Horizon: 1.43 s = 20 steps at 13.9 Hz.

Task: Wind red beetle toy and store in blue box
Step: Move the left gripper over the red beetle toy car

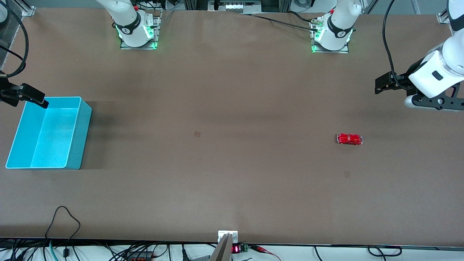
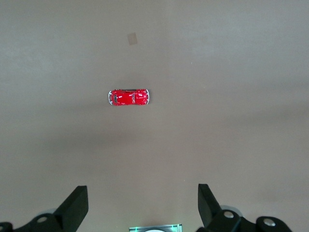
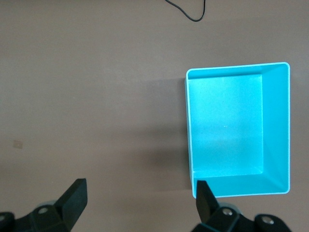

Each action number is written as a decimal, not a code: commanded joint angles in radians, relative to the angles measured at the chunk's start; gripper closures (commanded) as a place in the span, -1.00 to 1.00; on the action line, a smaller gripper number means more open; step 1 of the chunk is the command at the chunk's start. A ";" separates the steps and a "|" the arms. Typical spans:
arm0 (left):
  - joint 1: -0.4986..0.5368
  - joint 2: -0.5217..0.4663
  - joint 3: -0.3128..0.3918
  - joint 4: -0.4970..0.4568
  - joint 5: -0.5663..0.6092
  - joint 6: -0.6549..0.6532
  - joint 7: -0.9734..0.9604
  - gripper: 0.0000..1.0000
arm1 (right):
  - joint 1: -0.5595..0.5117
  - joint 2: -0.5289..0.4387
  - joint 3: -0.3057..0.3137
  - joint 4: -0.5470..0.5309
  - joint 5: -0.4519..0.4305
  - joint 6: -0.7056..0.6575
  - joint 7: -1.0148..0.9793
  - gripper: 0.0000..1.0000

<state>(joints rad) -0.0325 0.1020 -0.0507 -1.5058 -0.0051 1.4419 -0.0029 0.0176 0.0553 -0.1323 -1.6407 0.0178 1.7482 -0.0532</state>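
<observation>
black fingers of the left gripper [image 2: 142, 208] stand spread wide with nothing between them, hanging in the air over the left arm's end of the table, and the red beetle toy [image 1: 349, 139] lies on its wheels on the bare brown table [image 1: 224, 163], apart from that gripper. the right gripper [image 3: 140, 205] is likewise spread and empty, over the edge of the blue box [image 1: 72, 145] at the right arm's end, where it waits. toy and box lie well apart. the likely trouble is the toy itself: tiny, glossy and rounded, it may squirt out of a pinch that lands off-centre, or roll away on its wheels if a finger nudges it first. a toy wound and let go too soon could also run off across the table.
</observation>
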 commanded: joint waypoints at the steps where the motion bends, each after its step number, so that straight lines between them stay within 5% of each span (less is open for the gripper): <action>1: -0.004 0.013 0.002 0.021 -0.013 -0.095 0.032 -1.00 | -0.004 -0.006 0.002 -0.004 -0.013 0.004 -0.010 -1.00; 4: 0.005 0.027 0.003 0.012 -0.012 -0.222 0.159 -1.00 | -0.002 -0.006 0.002 -0.004 -0.012 0.004 -0.010 -1.00; 7: 0.017 0.025 0.005 -0.062 0.010 -0.168 0.278 -1.00 | -0.001 -0.006 0.002 -0.004 -0.013 0.008 -0.010 -1.00; 15: 0.094 0.021 0.003 -0.450 0.080 0.421 0.794 -1.00 | -0.001 -0.006 0.002 -0.004 -0.013 0.011 -0.010 -1.00; 20: 0.092 0.106 0.003 -0.579 0.100 0.737 1.015 -1.00 | -0.004 -0.006 0.002 -0.004 -0.013 0.011 -0.010 -1.00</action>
<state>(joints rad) 0.0622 0.1743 -0.0493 -2.0539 0.0776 2.0902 0.9286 0.0175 0.0556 -0.1323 -1.6407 0.0178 1.7547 -0.0532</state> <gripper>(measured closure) 0.000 0.000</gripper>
